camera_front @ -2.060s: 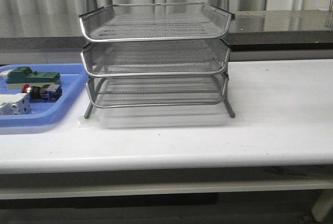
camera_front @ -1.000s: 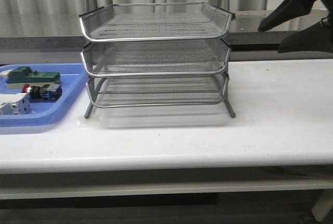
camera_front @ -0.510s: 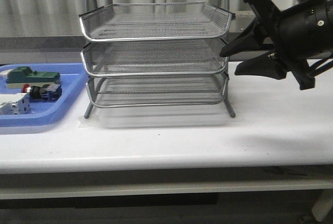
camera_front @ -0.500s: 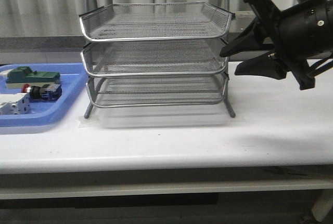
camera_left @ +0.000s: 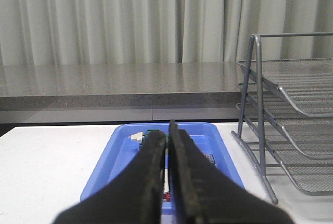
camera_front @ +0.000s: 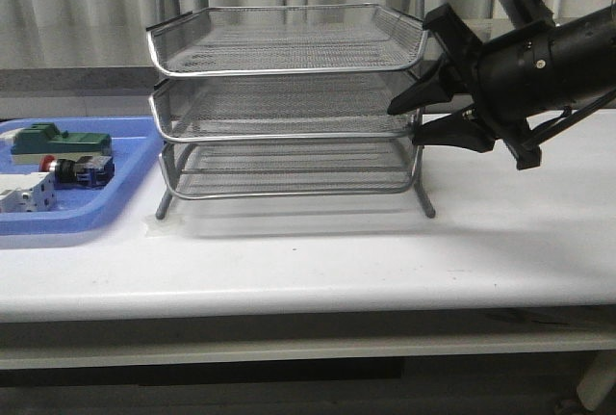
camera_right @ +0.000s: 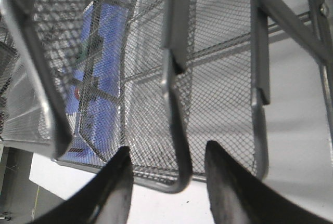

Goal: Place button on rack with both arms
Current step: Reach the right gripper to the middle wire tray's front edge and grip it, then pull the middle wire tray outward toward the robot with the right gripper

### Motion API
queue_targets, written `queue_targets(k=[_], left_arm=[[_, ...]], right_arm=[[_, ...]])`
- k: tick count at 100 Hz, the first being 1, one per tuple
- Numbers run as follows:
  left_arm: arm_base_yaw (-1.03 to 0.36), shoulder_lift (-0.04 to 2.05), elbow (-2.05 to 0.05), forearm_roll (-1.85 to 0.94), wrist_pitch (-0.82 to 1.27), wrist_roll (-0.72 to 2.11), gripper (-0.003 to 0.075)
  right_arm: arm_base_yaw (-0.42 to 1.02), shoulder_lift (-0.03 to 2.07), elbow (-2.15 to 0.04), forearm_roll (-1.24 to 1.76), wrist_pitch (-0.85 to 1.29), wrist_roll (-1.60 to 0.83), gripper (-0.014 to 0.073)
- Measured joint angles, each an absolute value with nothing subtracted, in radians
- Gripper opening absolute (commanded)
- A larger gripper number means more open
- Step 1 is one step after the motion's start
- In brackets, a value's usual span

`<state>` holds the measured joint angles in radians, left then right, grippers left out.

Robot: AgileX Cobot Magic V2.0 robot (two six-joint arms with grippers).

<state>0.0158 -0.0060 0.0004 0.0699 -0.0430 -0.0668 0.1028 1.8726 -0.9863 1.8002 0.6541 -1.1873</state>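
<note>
The button [camera_front: 69, 168], red head and blue rear block, lies in the blue tray [camera_front: 91, 211] at the left of the table. The silver three-tier rack [camera_front: 289, 97] stands mid-table. My right gripper [camera_front: 412, 118] is open at the rack's right side, level with the middle tier, its fingers either side of that tier's rim [camera_right: 177, 146]. My left gripper [camera_left: 168, 146] is shut and empty, held short of the near end of the blue tray [camera_left: 125, 146]; the button is almost hidden behind its fingers. The left arm does not show in the front view.
A green rectangular block [camera_front: 60, 140] and a white terminal block [camera_front: 24, 194] lie in the blue tray beside the button. A dark counter [camera_front: 539, 44] and curtains run behind the table. The rack's frame leg [camera_left: 255, 115] stands right of the tray.
My right arm has come in from the upper right and moved left and down until its open fingers reach the rack's right side. The button and tray have not moved.
</note>
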Motion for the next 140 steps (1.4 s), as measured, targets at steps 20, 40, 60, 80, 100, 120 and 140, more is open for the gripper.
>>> queue_targets(k=[20,40,60,80,100,120,140], left_arm=[[0.016,-0.006,0.000,0.070,-0.043,-0.067,0.0004],[0.016,-0.006,0.000,0.070,-0.043,-0.067,0.0004],[0.016,-0.006,0.000,0.070,-0.043,-0.067,0.0004],[0.016,-0.006,0.000,0.070,-0.043,-0.067,0.0004],[0.016,-0.006,0.000,0.070,-0.043,-0.067,0.0004],[0.016,-0.006,0.000,0.070,-0.043,-0.067,0.0004],[0.016,-0.006,0.000,0.070,-0.043,-0.067,0.0004]], right_arm=[[0.103,1.902,-1.008,1.800,0.654,-1.189,0.0295],[0.103,1.908,-1.016,1.800,0.655,-1.189,0.0201],[0.103,1.908,-1.016,1.800,0.657,-1.189,0.0065],[0.103,1.908,-1.017,1.800,0.664,-1.193,-0.0016],[0.103,1.908,-1.013,1.804,0.664,-1.193,-0.0017],[0.103,1.894,-0.966,1.819,0.684,-1.204,-0.0015],[0.103,1.826,-0.876,1.822,0.684,-1.223,-0.0015]])
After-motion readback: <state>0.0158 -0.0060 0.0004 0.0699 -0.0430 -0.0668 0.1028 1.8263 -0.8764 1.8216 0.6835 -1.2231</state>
